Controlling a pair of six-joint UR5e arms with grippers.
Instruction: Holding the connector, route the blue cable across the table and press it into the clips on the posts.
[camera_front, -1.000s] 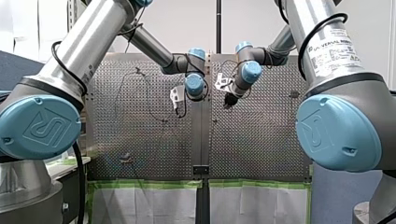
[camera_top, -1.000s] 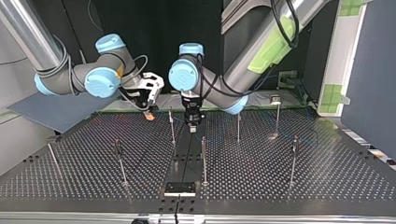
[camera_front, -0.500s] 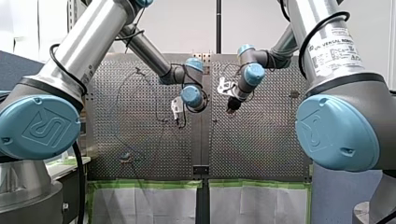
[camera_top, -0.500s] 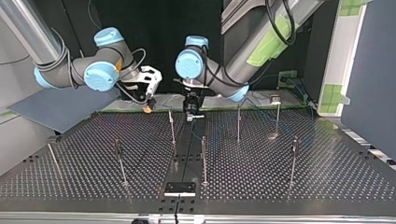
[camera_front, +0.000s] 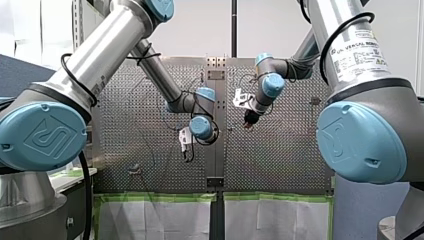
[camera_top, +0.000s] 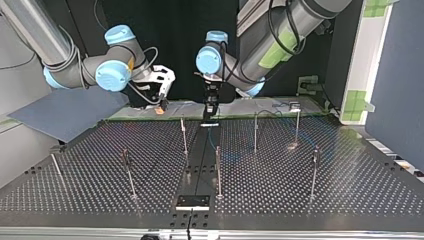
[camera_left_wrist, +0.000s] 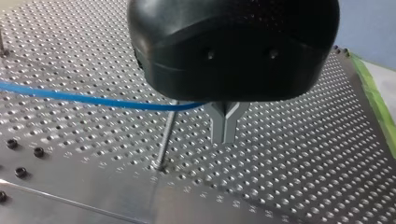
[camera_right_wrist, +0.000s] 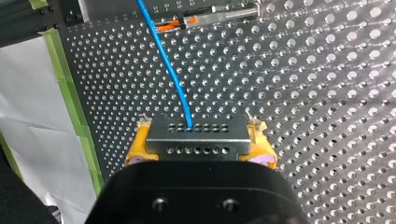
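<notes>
My right claw (camera_right_wrist: 198, 140) pinches the grey connector (camera_right_wrist: 196, 135) between its yellow pads (camera_right_wrist: 137, 149), above the far edge of the table (camera_top: 350, 190) at the top view's left, and the blue cable (camera_right_wrist: 163, 51) runs out ahead of it. Just right of it in that view, my left claw (camera_left_wrist: 224, 123) has its metal fingers pressed together on the cable. Thin upright posts (camera_top: 218, 170) stand scattered across the table, one close beside the left claw, and a black plate (camera_top: 192, 201) lies at the near edge.

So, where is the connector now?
The connector is clamped between my right gripper's yellow pads in the right wrist view, blue cable leading ahead from it; in the top view, left of centre near the table's far edge.
</notes>
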